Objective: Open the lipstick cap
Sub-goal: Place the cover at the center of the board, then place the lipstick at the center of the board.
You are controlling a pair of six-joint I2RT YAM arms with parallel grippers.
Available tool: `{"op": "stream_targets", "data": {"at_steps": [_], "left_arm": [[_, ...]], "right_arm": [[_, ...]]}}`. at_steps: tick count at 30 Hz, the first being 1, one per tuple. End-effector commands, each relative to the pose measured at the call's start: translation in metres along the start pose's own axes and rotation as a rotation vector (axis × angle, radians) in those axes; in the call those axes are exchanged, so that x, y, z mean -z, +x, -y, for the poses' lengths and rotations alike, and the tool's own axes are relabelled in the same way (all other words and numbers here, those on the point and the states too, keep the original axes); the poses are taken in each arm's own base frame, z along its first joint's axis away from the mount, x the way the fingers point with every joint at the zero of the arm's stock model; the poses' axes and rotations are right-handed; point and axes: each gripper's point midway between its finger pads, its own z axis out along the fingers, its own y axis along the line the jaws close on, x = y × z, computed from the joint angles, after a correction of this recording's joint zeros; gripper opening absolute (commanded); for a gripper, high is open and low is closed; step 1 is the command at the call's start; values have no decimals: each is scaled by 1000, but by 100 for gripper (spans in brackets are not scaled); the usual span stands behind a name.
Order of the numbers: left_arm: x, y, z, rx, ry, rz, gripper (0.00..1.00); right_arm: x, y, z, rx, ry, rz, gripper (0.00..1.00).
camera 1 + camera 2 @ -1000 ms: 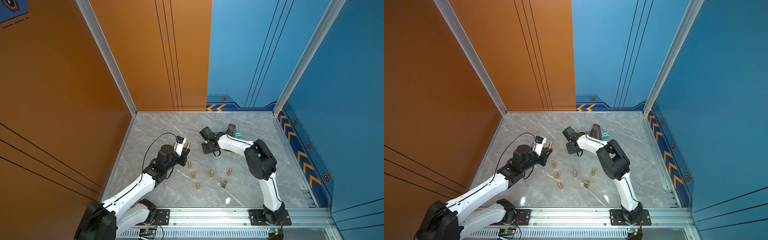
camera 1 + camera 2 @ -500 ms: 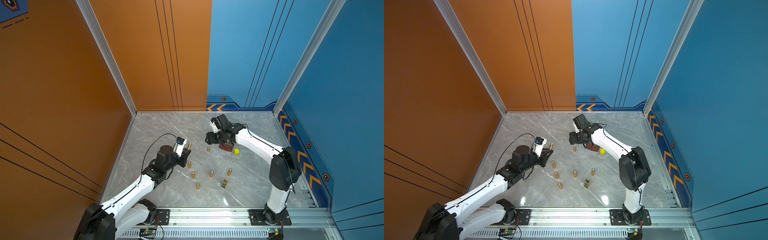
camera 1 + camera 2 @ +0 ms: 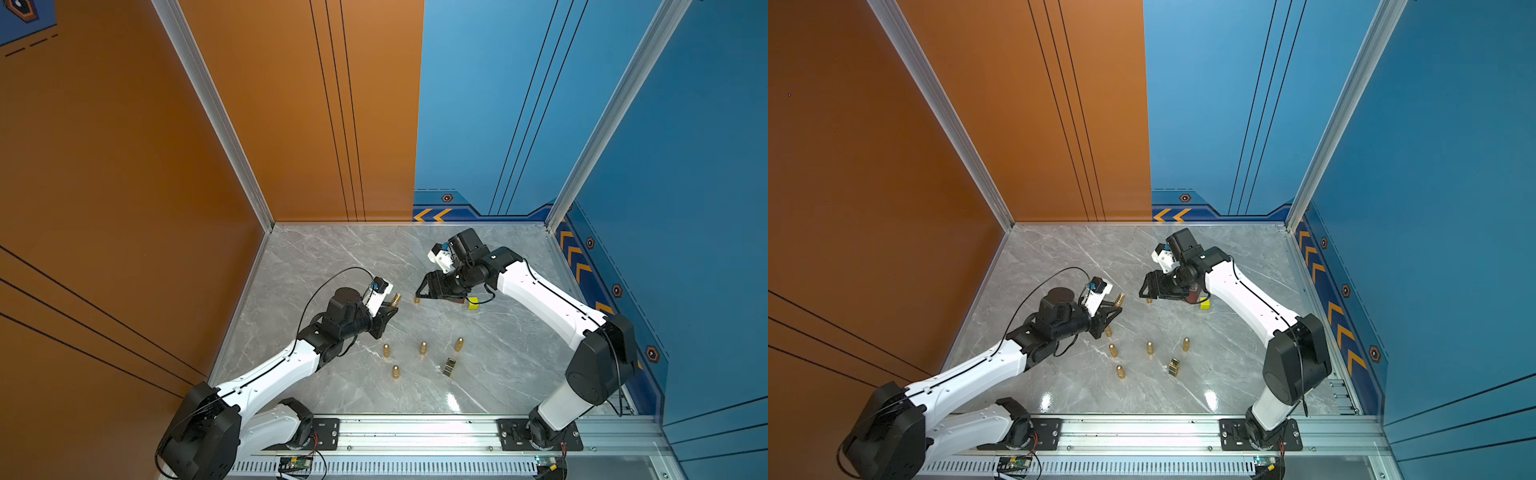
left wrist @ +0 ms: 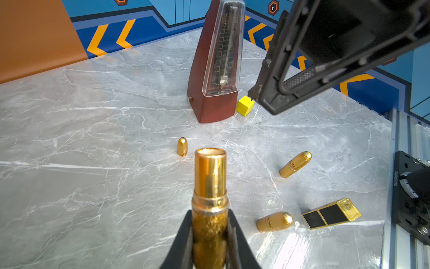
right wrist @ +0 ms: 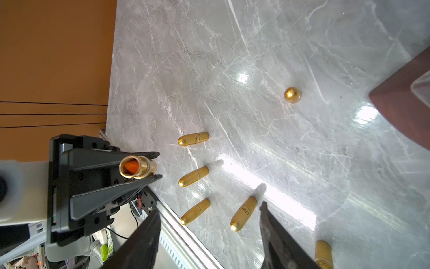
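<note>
Nearest the arm bases, on the grey marble table top [image 3: 332, 257], five closed gold bullet-shaped lipsticks [image 3: 1149, 348] stand upright in a loose group. A black-and-gold rectangular lipstick case [image 3: 449, 367] is just beside them, on the right arm's side.

Further out, the left gripper [image 3: 390, 306] is clamped tight on the textured base of a gold lipstick tube [image 4: 210, 186]. It holds the tube above the table w/ the open end pointing away from the arm. The tube has no cap on; in the right wrist view an orange stick [image 5: 132, 167] shows inside.

The small gold dome-shaped cap [image 3: 417, 299] stands upright on the table btw. the two grippers, and neither touches it. The right gripper [image 3: 422, 289] hangs near the cap, jaws well apart, nothing btw. them.

Behind it a dark red pyramid-shaped metronome w/ clear front cover [image 4: 216, 62] stands upright. A small yellow cube [image 4: 244, 106] is just beside its base.
</note>
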Motion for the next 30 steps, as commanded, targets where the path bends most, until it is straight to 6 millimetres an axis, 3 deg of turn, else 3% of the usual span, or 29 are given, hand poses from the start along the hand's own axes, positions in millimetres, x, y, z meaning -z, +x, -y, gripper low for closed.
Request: {"op": "stream_targets", "data": {"at_steps": [1,14,30], "left_arm": [[-2,-17,14,-52,54,32,0],[-15,-18,29,-73,104,8,0],[-19,-20,45,-100,168,4,0]], "right_arm": [[3,17,-14,15,-33,-42,68],[-21,20,-37,45,-53,-59,60],[-38,15,-35,60,-12,-53,45]]}}
